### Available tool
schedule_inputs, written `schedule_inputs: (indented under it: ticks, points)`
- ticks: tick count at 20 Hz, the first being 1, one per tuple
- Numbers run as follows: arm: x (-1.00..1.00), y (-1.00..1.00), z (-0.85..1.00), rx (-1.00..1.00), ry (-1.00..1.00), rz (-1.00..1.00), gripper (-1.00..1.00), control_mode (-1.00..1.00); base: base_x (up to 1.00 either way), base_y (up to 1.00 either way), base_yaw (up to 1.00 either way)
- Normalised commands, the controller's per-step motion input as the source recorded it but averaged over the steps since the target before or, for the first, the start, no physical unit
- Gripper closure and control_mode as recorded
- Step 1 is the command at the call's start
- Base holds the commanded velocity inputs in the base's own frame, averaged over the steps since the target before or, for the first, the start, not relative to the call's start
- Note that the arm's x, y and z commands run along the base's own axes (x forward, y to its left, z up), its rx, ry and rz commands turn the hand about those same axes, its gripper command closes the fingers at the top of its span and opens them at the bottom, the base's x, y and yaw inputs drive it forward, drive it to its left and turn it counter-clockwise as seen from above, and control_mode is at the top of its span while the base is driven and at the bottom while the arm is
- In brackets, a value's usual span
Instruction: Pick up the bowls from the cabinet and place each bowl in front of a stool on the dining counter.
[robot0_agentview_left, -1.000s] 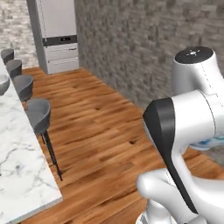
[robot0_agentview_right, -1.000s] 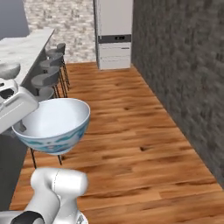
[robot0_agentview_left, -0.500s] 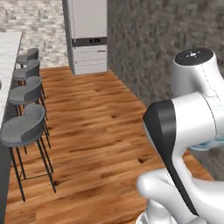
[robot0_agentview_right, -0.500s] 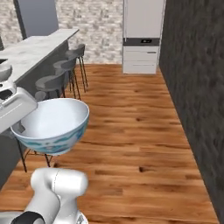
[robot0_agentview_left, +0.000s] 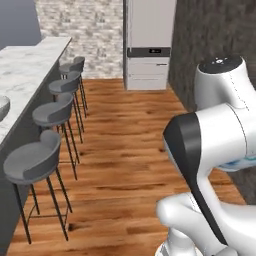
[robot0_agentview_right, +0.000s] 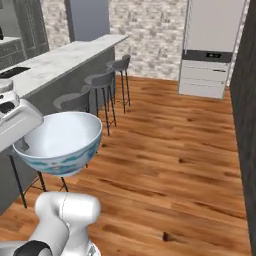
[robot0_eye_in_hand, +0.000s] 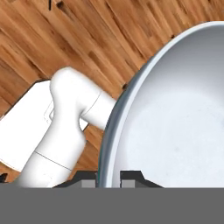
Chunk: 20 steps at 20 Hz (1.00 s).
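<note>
here, tool (robot0_eye_in_hand: 109, 179) pinching painted bowl (robot0_agentview_right: 59, 141) rim, stools (robot0_agentview_left: 54, 111) lining dining counter (robot0_agentview_right: 65, 61)

Grey bowl (robot0_agentview_left: 2, 107) on dining counter (robot0_agentview_left: 30, 65), edge-cropped.

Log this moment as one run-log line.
fingers: shut on painted bowl rim | bowl: carried, upright | stools: beside dining counter

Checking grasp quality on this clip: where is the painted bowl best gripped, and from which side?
By its thin rim, one finger inside the wall and one outside, coming from above the edge. The bowl is wide, deep and upright, too broad to span. The gripper holds it just so, straddling the rim.
</note>
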Motion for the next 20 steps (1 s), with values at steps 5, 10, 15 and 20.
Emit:
schedule_inputs:
  ticks: [5,10,15,20]
  points:
    - [0.00,0.00,0.00,0.00,0.00,0.00,1.00,1.00,1.00,-0.34,0.62]
    - [0.00,0.00,0.00,0.00,0.00,0.00,1.00,1.00,0.90,-0.70,0.55]
    - [0.00,0.00,0.00,0.00,0.00,0.00,1.00,1.00,0.55,-0.76,0.60]
    - [0.00,0.00,0.00,0.00,0.00,0.00,1.00,1.00,0.03,-0.81,0.65]
